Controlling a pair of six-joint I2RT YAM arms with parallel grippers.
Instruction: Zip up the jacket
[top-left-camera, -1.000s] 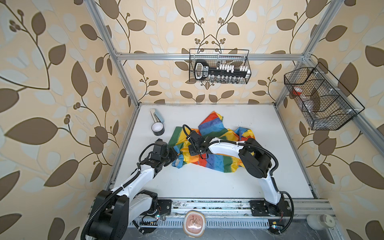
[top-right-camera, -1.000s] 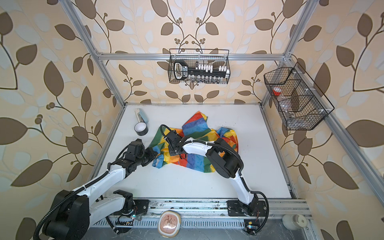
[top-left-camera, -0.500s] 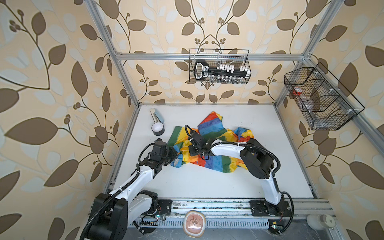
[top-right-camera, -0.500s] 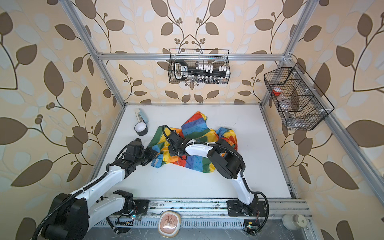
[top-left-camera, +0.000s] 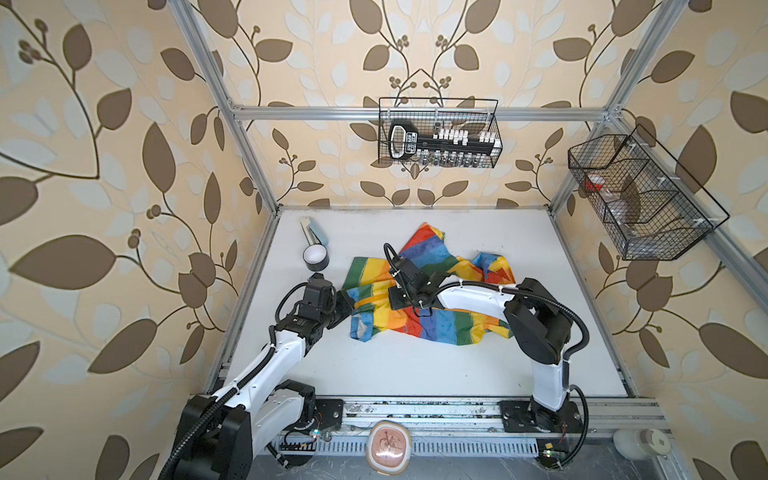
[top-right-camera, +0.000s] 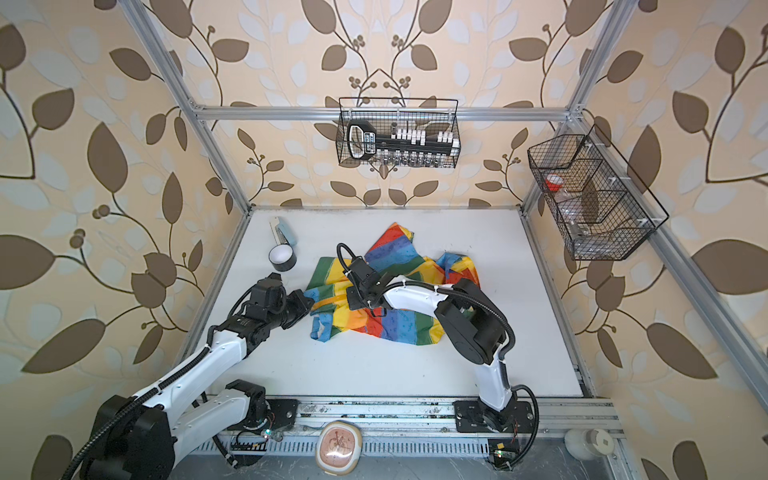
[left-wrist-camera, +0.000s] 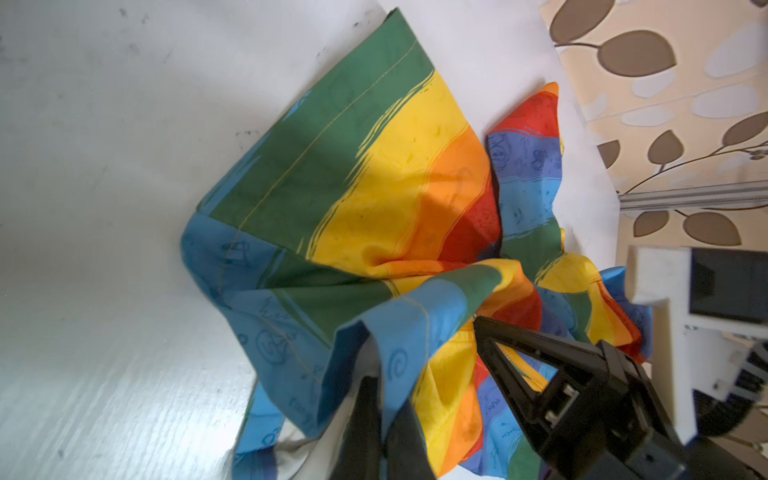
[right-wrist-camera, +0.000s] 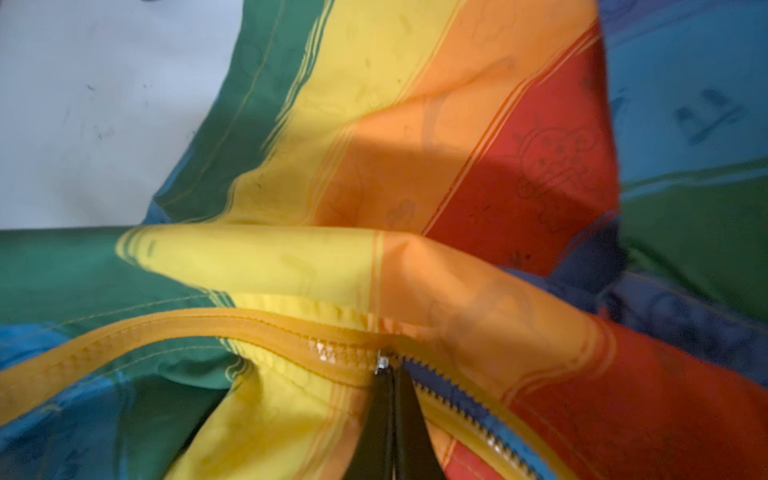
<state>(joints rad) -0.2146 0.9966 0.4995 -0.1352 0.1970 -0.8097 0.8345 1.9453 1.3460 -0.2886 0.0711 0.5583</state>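
Faint doodle prints on jacket; label in wire basket illegible

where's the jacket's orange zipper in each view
top view: zipper, an orange strip left of centre on the jacket
top view: zipper, same strip, same place
left wrist: zipper glimpsed through the right tool's finger frame
right wrist: zipper close up, right at the tool's tips
shared landmark: the green panel beside it
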